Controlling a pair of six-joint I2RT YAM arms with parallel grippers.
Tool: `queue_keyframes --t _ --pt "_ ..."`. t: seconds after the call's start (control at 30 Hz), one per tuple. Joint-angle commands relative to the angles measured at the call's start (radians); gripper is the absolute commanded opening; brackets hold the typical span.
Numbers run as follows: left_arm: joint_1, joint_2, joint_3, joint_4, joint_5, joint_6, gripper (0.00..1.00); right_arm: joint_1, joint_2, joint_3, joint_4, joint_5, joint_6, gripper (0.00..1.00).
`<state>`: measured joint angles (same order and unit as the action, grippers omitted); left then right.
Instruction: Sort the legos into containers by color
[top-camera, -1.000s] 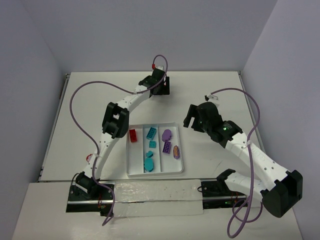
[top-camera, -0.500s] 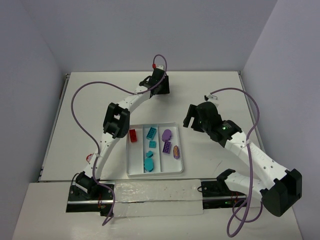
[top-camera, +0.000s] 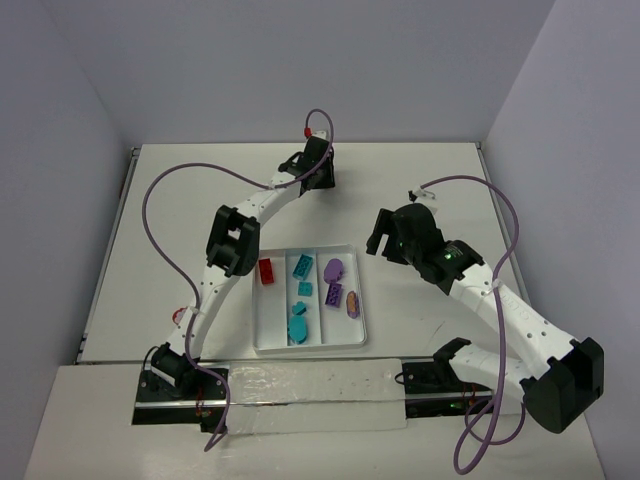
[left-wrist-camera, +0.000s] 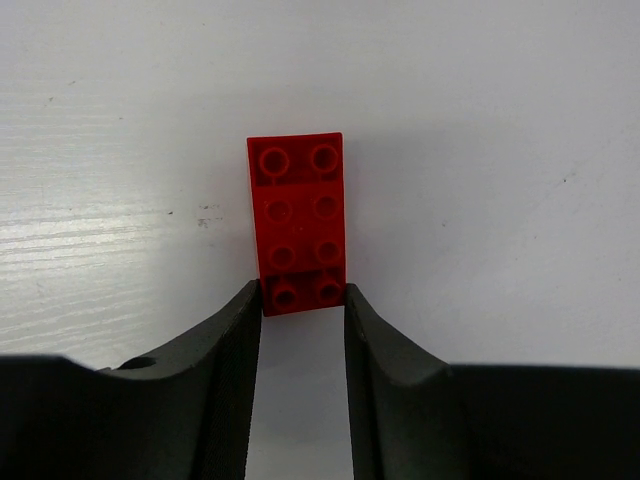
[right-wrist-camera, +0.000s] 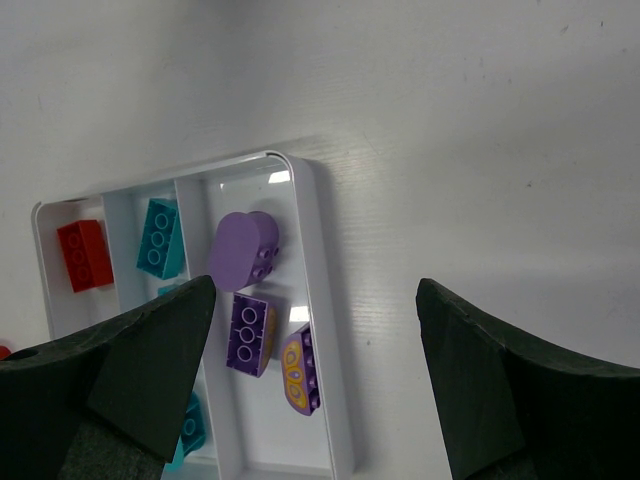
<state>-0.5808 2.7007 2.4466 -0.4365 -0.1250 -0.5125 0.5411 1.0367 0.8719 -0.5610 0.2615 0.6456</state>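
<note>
In the left wrist view a red studded brick (left-wrist-camera: 298, 220) lies flat on the white table, and my left gripper (left-wrist-camera: 303, 300) is shut on its near end, both pads pressed to its sides. Seen from above, that gripper (top-camera: 318, 172) is at the far middle of the table and hides the brick. The white tray (top-camera: 258, 322) has three compartments: a red brick (top-camera: 268, 270) on the left, teal bricks (top-camera: 301, 266) in the middle, purple bricks (top-camera: 334, 268) on the right. My right gripper (right-wrist-camera: 315, 298) hangs open and empty above the tray's right rim (right-wrist-camera: 300, 165).
A small red piece (top-camera: 178, 316) lies by the left arm near the table's left edge. Purple cables (top-camera: 160, 215) loop over both arms. Walls close the table at the back and both sides.
The left gripper's jaws have closed onto the red brick at the far middle of the table. Neither arm has shifted noticeably, and the right gripper stays open.
</note>
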Motion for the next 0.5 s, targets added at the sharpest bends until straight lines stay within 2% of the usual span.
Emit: queue_keyframes --t 0.0,0.03,0.13,0.47 --pt "-0.004 -0.054 -0.041 0.025 -0.027 0.005 0.19 0.010 0.000 0.041 0.026 0.012 0.002 0.89" --pt "-0.004 -0.069 -0.062 0.029 -0.035 0.005 0.10 0.010 0.000 0.039 0.024 0.011 0.002 0.89" --pt "-0.005 -0.132 -0.174 0.056 -0.052 0.014 0.01 0.010 -0.002 0.038 0.024 0.008 0.003 0.89" --pt "-0.034 -0.355 -0.443 0.043 -0.100 -0.001 0.00 0.014 -0.029 0.035 0.019 0.004 0.008 0.89"
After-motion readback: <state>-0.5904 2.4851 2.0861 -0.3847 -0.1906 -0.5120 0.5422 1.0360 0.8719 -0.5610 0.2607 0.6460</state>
